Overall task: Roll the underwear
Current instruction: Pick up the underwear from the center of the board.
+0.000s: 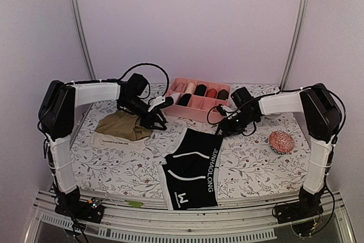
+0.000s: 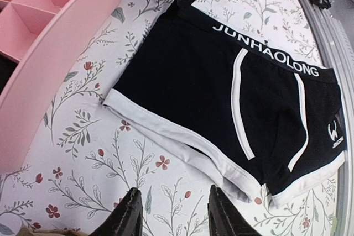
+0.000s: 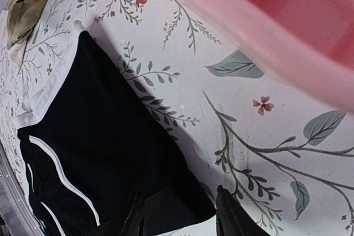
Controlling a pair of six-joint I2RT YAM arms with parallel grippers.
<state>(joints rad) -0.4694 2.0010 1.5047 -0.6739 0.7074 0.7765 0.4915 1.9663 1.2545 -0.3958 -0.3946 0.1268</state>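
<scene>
Black with white trim, the flat briefs (image 1: 190, 169) are laid spread out on the near middle of the flowered table (image 1: 256, 157), with the lettered waistband turned to the right, so that a roll can be started from one edge. The olive briefs (image 1: 122, 124) are bunched just beside them at the far left, apparently kept aside for a later turn. The right gripper (image 3: 180, 194) is held low at the far right corner of the flat briefs, at the waistband end. Its fingers are seen spread with that corner lying between them, and no pinch on the cloth can be made out. The left gripper (image 2: 172, 192) is held off the far left corner, its fingers parted with only bare tablecloth between them. Both ends of the far edge are thus covered, which is judged to suit a two-handed roll toward the near side. Rolled-looking items are seen in the pink divided box (image 1: 200, 113) at the far middle, presumably where finished rolls are kept. A patterned ball (image 1: 281, 141) is seen well apart at the right
</scene>
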